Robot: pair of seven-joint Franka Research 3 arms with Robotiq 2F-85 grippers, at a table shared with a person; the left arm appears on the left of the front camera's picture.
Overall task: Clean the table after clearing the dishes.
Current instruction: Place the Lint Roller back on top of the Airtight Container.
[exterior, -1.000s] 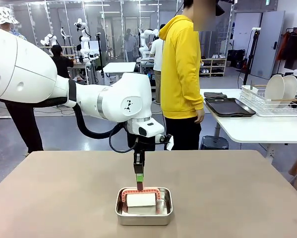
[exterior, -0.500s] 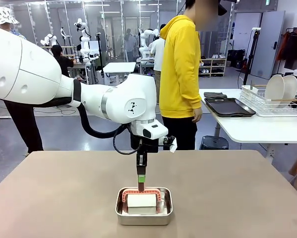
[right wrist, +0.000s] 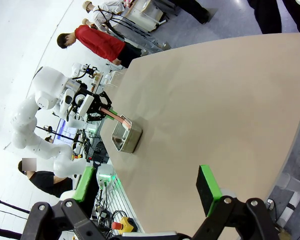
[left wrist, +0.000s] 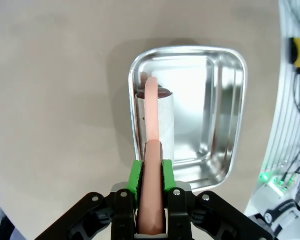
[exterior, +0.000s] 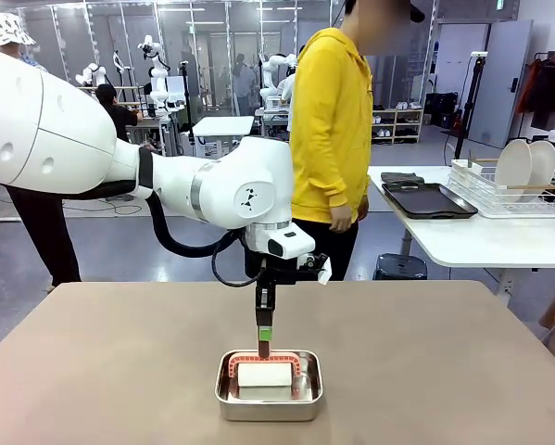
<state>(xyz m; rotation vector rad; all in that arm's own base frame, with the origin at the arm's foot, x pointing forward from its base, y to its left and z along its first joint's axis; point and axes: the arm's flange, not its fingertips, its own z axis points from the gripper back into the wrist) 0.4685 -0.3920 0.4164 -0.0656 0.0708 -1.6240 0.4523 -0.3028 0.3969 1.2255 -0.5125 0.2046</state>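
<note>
On the brown table (exterior: 444,352) stands a small steel pan (exterior: 226,394) holding a white roller (exterior: 263,375) with a salmon-pink arched handle (exterior: 296,360). My left gripper (exterior: 264,341) points straight down, shut on the top of that handle. In the left wrist view the green pads (left wrist: 134,175) clamp the handle (left wrist: 151,105) over the pan (left wrist: 225,100). My right gripper (right wrist: 147,185) hangs open over the table's edge, holding nothing. The dishes, white plates (exterior: 523,167), stand in a wire rack on the white side table, with a dark tray (exterior: 425,199) beside them.
A person in a yellow hoodie (exterior: 333,130) stands beyond the far edge of the table, hands down. The white side table (exterior: 481,241) is at the right rear. The right wrist view shows the pan (right wrist: 125,136) far off near the table's edge.
My left gripper has barely moved, still on the handle. The person in yellow has stepped a little to the left.
</note>
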